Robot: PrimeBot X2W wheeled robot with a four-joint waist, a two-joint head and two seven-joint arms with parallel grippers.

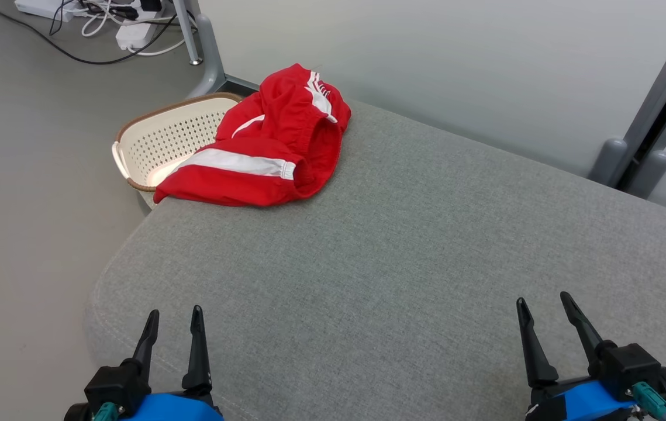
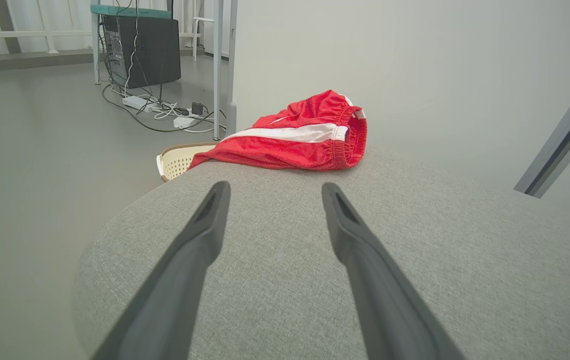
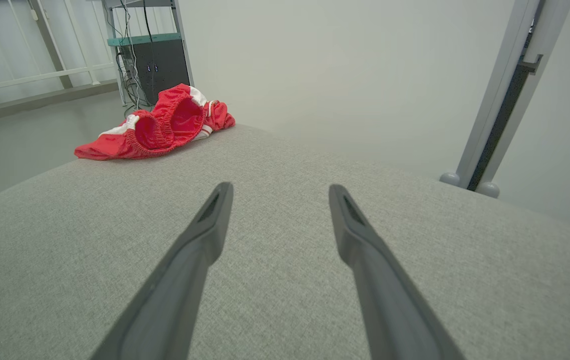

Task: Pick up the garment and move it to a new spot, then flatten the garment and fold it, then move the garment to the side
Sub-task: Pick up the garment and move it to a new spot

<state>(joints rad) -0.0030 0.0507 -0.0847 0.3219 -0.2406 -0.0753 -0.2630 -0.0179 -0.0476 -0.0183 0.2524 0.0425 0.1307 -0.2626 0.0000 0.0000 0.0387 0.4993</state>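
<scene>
One red fabric garment with white stripes and an elastic waistband (image 1: 262, 149) (image 2: 305, 137) (image 3: 159, 125) lies crumpled at the far left corner of the grey woven-fabric padded surface (image 1: 397, 251). It is neither flattened nor folded. One end reaches past the edge at that corner, and the waistband opening faces the surface's right side.

The cream perforated plastic basket with a brown rim (image 1: 176, 106) (image 2: 177, 160) stands on the floor just off the same far left corner. The garment's overhanging end covers part of it in the head view.

White power strips with dark cables (image 1: 128, 23) lie on the floor farther beyond that corner.

The left gripper (image 1: 175, 311) (image 2: 275, 186) is at the surface's near left edge, its two dark fingers spread and nothing between them. The right gripper (image 1: 543, 298) (image 3: 280, 186) is over the near right part, its fingers likewise spread and empty. Both are well apart from the garment. Contact with the surface cannot be determined.
</scene>
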